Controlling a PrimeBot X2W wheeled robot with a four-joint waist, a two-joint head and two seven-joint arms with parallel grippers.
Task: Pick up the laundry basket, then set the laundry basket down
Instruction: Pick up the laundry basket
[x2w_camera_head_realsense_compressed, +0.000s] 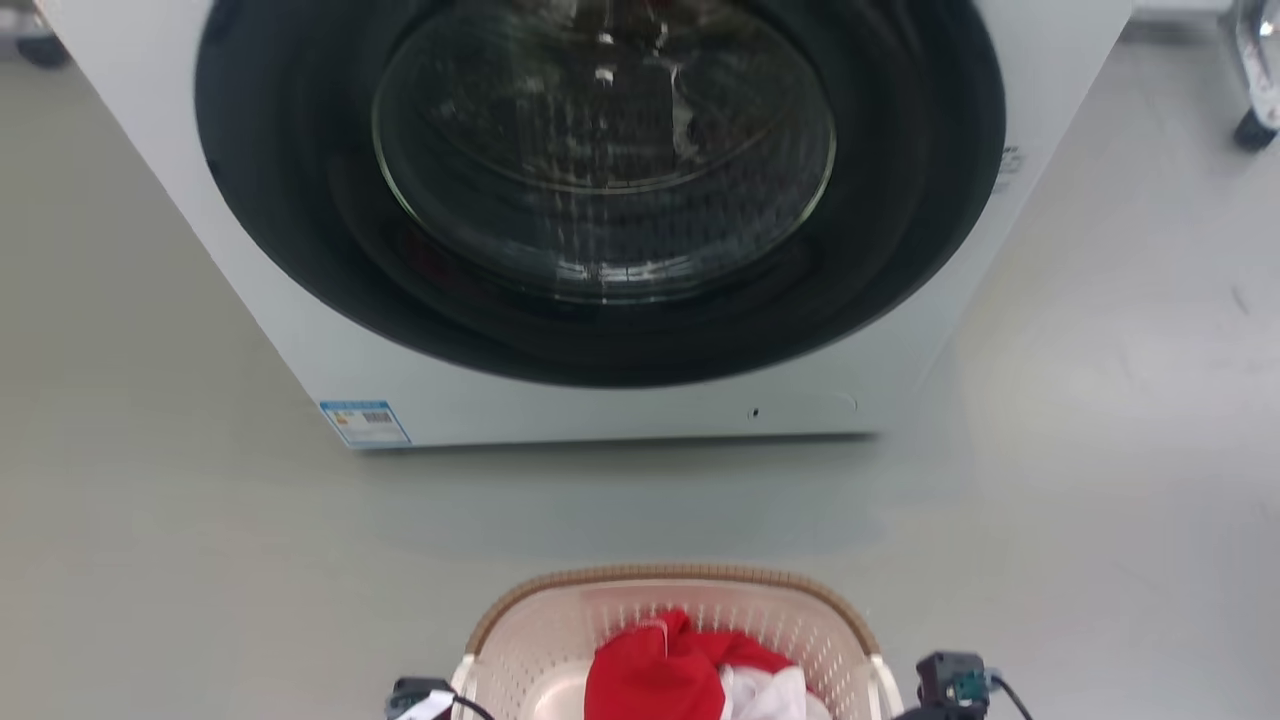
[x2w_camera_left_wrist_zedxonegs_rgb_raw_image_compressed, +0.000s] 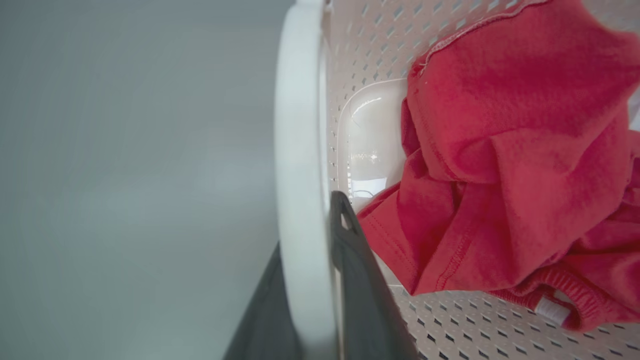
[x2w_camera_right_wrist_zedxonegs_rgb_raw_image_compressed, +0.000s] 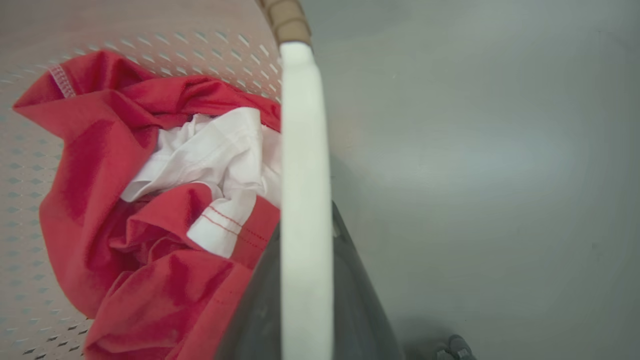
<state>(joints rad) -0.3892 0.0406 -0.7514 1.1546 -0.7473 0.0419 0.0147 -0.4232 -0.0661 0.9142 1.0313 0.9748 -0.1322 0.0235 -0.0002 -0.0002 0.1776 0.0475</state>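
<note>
The cream perforated laundry basket (x2w_camera_head_realsense_compressed: 560, 640) with a brown woven rim sits at the bottom centre of the head view, holding red and white clothes (x2w_camera_head_realsense_compressed: 665, 670). In the left wrist view my left gripper (x2w_camera_left_wrist_zedxonegs_rgb_raw_image_compressed: 305, 280) is shut on the basket's white left handle (x2w_camera_left_wrist_zedxonegs_rgb_raw_image_compressed: 300, 150), one dark finger on each side of it. My right gripper (x2w_camera_right_wrist_zedxonegs_rgb_raw_image_compressed: 306, 290) grips the white right handle (x2w_camera_right_wrist_zedxonegs_rgb_raw_image_compressed: 305, 150) the same way. Both wrists (x2w_camera_head_realsense_compressed: 420, 695) (x2w_camera_head_realsense_compressed: 950, 680) show beside the basket in the head view. Whether the basket touches the floor I cannot tell.
A white front-loading washer (x2w_camera_head_realsense_compressed: 400, 390) with a shut dark round glass door (x2w_camera_head_realsense_compressed: 600, 150) stands just beyond the basket. Grey floor (x2w_camera_head_realsense_compressed: 150, 550) lies all around. A chrome leg with a wheel (x2w_camera_head_realsense_compressed: 1255, 110) is at the far right.
</note>
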